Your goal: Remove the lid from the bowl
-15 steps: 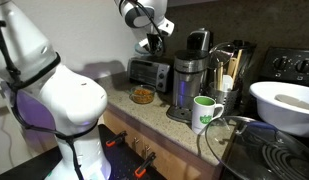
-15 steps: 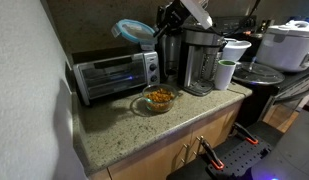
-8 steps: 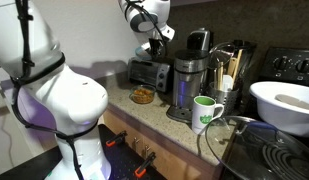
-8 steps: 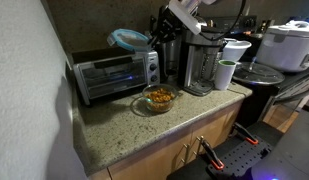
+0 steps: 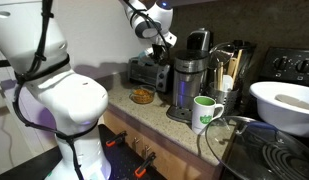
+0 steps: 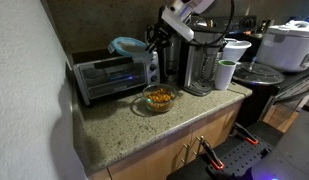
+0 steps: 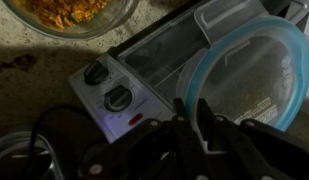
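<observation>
My gripper is shut on the rim of the light-blue lid and holds it nearly flat just above the toaster oven. In the wrist view the lid has a clear middle and a blue rim, and its edge sits between my fingertips. The small bowl stands uncovered on the counter in front of the toaster, with orange-brown food inside. It also shows in an exterior view and at the top of the wrist view. My gripper hangs above the toaster there too.
A coffee maker stands next to the toaster. A green-and-white mug sits by it. A large white bowl and a glass pot lid lie on the stove. A rice cooker stands further along.
My gripper has carried the lid down and a little sideways, from higher beside the coffee maker to just above the toaster. The bowl has not moved.
</observation>
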`<control>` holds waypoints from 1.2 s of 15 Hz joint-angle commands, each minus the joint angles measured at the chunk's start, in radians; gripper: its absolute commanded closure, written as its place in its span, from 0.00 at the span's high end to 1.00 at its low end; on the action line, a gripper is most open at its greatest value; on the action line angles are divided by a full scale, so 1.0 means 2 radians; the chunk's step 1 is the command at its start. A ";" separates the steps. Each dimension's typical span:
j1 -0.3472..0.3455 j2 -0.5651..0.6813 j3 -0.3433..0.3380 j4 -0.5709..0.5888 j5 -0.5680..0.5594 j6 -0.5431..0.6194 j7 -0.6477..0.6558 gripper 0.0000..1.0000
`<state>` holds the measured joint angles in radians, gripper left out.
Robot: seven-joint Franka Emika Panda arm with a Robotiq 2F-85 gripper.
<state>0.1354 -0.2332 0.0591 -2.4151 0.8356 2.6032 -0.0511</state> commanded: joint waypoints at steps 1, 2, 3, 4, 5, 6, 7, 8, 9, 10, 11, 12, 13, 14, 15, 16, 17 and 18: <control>-0.001 0.028 0.007 0.022 0.001 0.024 0.021 0.04; -0.001 0.034 0.008 0.026 0.001 0.028 0.025 0.04; -0.002 0.040 0.009 0.030 0.000 0.033 0.031 0.04; -0.002 0.044 0.008 0.035 0.000 0.036 0.034 0.04; -0.003 0.048 0.008 0.040 0.000 0.038 0.038 0.04; -0.004 0.052 0.008 0.045 -0.002 0.041 0.044 0.04; -0.005 0.055 0.008 0.050 -0.004 0.043 0.048 0.04; -0.006 0.059 0.007 0.056 -0.007 0.043 0.053 0.04; -0.008 0.062 0.007 0.060 -0.008 0.042 0.056 0.04; -0.009 0.066 0.007 0.065 -0.011 0.043 0.060 0.04; -0.011 0.070 0.007 0.069 -0.012 0.044 0.065 0.04; -0.012 0.074 0.007 0.073 -0.013 0.045 0.068 0.04; -0.012 0.077 0.006 0.076 -0.012 0.045 0.071 0.04; -0.013 0.082 0.006 0.080 -0.013 0.047 0.076 0.04; -0.014 0.085 0.006 0.083 -0.014 0.048 0.080 0.04; -0.016 0.089 0.006 0.085 -0.019 0.049 0.090 0.04; -0.017 0.094 0.006 0.089 -0.023 0.048 0.098 0.04; -0.018 0.097 0.007 0.092 -0.030 0.047 0.108 0.04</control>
<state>0.1114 -0.0697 0.0633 -2.2680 0.8187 2.6845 0.0906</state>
